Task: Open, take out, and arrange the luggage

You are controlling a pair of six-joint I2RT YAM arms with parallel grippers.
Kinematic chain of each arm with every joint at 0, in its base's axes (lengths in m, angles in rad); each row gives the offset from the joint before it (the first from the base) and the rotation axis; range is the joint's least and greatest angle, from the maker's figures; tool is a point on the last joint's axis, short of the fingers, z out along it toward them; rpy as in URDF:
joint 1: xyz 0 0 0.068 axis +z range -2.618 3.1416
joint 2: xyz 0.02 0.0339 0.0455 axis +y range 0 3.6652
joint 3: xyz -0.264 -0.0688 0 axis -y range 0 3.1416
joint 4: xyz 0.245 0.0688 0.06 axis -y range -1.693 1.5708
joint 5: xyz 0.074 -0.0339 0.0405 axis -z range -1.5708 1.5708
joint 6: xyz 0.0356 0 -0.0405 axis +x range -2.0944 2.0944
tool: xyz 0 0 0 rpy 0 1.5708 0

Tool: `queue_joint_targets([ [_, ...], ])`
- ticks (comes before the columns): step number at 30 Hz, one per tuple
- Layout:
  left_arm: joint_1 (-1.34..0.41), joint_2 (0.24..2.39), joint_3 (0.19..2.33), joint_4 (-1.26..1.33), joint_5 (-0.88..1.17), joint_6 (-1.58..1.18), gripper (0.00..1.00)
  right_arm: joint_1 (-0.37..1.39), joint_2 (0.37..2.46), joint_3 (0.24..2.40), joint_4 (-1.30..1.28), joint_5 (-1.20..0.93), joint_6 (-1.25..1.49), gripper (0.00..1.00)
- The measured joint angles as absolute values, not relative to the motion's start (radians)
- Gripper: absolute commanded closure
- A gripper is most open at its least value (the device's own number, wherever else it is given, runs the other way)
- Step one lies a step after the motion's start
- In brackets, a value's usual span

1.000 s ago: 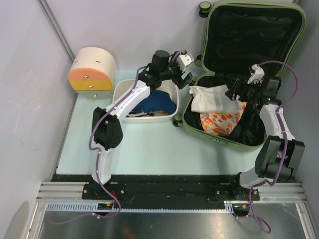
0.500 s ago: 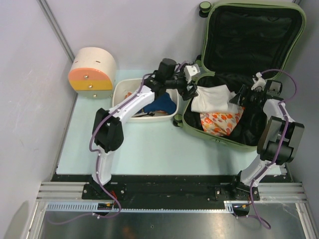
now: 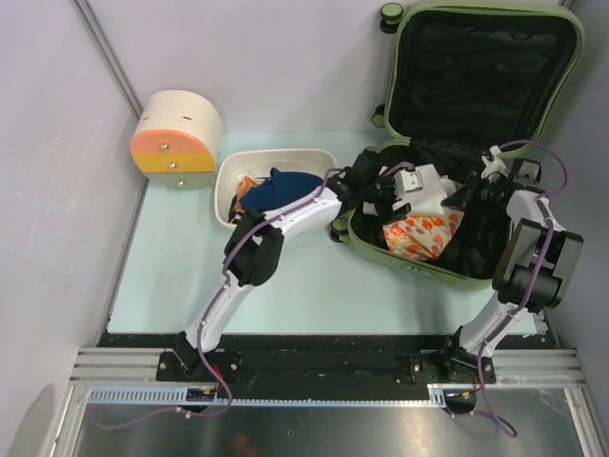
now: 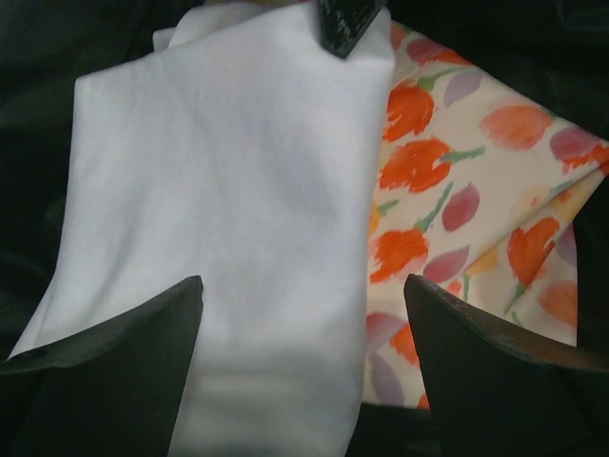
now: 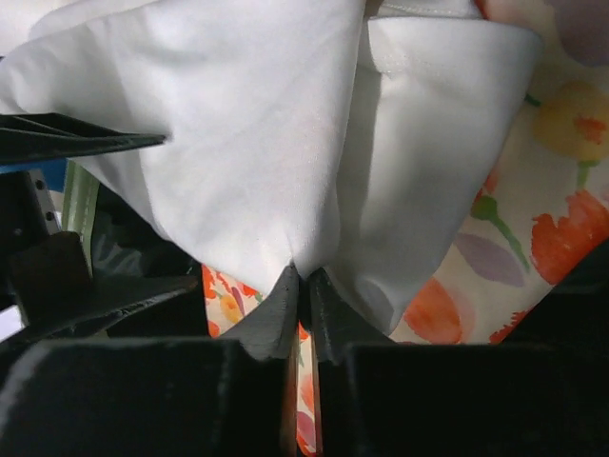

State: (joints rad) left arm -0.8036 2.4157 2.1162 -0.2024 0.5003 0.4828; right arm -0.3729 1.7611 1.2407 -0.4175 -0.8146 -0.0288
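Clearly the luggage [image 3: 369, 246] itself needs no more handling for now: the olive hard shell lies open at the far right of the table, its lid standing up against the back wall, black lining showing. It looks rigid and bulky, best steadied by its rim if it must be shifted.

What is soft is its load. A white cloth [image 5: 266, 124] lies on top of a floral cloth [image 4: 457, 190] with orange tulips, both in the lower half. Both seem light, limp and prone to sagging or unfolding when lifted, so a pinch at a folded edge, with a second hold at the opposite side, would likely carry them flat.

The right gripper [image 5: 303, 276] has its fingers pressed together on a fold at the white cloth's edge. The left gripper [image 4: 300, 286] hangs over the same cloth from the other side with its jaws spread wide, touching nothing that I can make out. A hold on the free end nearest it looks sensible.

Beside the suitcase, a white tub [image 3: 228, 171] holds a blue garment [image 3: 285, 186]; a round drawer box [image 3: 176, 119] sits beyond it.
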Motion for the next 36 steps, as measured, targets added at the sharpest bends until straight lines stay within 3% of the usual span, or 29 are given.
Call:
queue_joint_targets([
  [9,-0.849,2.418,2.030,0.051,0.473,0.519,0.07,-0.405,1.721,1.241,-0.393,-0.941,0.057,1.00],
  [15,-0.858,2.426,2.014,0.115,0.416,0.521,0.16,-0.400,1.657,1.241,-0.353,-1.024,0.106,1.00],
  [18,-0.858,2.439,2.048,0.146,0.359,0.506,0.32,-0.399,1.647,1.241,-0.341,-1.052,0.121,1.00],
  [19,-0.858,2.440,2.055,0.151,0.342,0.501,0.46,-0.398,1.645,1.241,-0.340,-1.058,0.123,1.00],
  [24,-0.858,2.440,2.065,0.170,0.300,0.453,0.80,-0.382,1.627,1.241,-0.297,-1.084,0.171,1.00],
  [25,-0.858,2.440,2.065,0.171,0.302,0.445,0.95,-0.377,1.620,1.241,-0.277,-1.087,0.192,1.00],
  [27,-0.858,2.433,2.065,0.170,0.311,0.430,1.00,-0.365,1.604,1.241,-0.227,-1.089,0.235,0.84],
  [28,-0.858,2.427,2.064,0.169,0.314,0.424,1.00,-0.360,1.598,1.241,-0.204,-1.089,0.262,0.73],
  [29,-0.857,2.416,2.062,0.165,0.318,0.418,1.00,-0.355,1.590,1.241,-0.169,-1.090,0.295,0.55],
  [30,-0.855,2.402,2.059,0.151,0.321,0.413,1.00,-0.353,1.581,1.241,-0.125,-1.092,0.334,0.49],
  [32,-0.847,2.373,2.056,0.111,0.337,0.393,1.00,-0.355,1.555,1.241,-0.031,-1.097,0.421,0.39],
  [36,-0.800,2.291,2.049,0.016,0.400,0.308,1.00,-0.379,1.511,1.249,0.138,-1.082,0.540,0.32],
])
